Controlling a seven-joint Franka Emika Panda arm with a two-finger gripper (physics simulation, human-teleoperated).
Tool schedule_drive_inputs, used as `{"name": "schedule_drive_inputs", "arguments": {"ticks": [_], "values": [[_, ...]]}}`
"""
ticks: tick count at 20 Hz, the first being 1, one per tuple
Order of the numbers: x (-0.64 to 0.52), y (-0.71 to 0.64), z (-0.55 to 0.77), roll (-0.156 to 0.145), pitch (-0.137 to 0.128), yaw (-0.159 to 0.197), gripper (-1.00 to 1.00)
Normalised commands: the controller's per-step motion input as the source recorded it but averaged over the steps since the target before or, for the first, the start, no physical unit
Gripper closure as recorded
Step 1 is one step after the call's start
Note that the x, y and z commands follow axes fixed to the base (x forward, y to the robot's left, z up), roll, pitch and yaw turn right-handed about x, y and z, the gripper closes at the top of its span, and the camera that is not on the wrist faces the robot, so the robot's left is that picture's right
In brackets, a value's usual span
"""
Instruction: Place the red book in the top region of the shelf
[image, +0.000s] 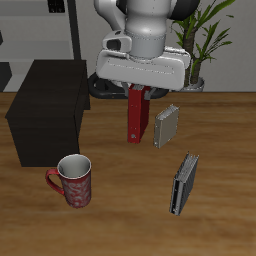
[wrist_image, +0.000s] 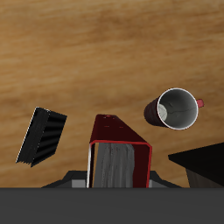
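Note:
The red book (image: 137, 118) stands upright near the table's middle, its top end between my fingers. My gripper (image: 137, 94) comes down on it from above, and its jaws lie against both red covers. In the wrist view the red book (wrist_image: 119, 154) shows its pale page edges, and my gripper (wrist_image: 118, 183) closes on it, with a grey fingertip (wrist_image: 78, 183) at one cover. The dark boxy shelf (image: 46, 110) stands beside the book, toward the table's side edge. A corner of the shelf (wrist_image: 205, 165) shows in the wrist view.
A red patterned mug (image: 73, 180) stands in front of the shelf, near the table's front edge, and also shows in the wrist view (wrist_image: 178, 108). One grey book (image: 166, 125) stands right beside the red book. Another grey book (image: 184, 183) stands nearer the front edge.

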Motion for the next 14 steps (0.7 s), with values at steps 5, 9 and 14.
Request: {"name": "schedule_drive_inputs", "arguments": {"ticks": [5, 9, 14], "values": [[-0.39, -0.13, 0.17, 0.010, -0.016, 0.025, 1.00], [-0.43, -0.10, 0.13, 0.001, 0.003, -0.009, 1.00], [-0.45, -0.08, 0.15, -0.019, -0.010, 0.005, 1.00]]}}
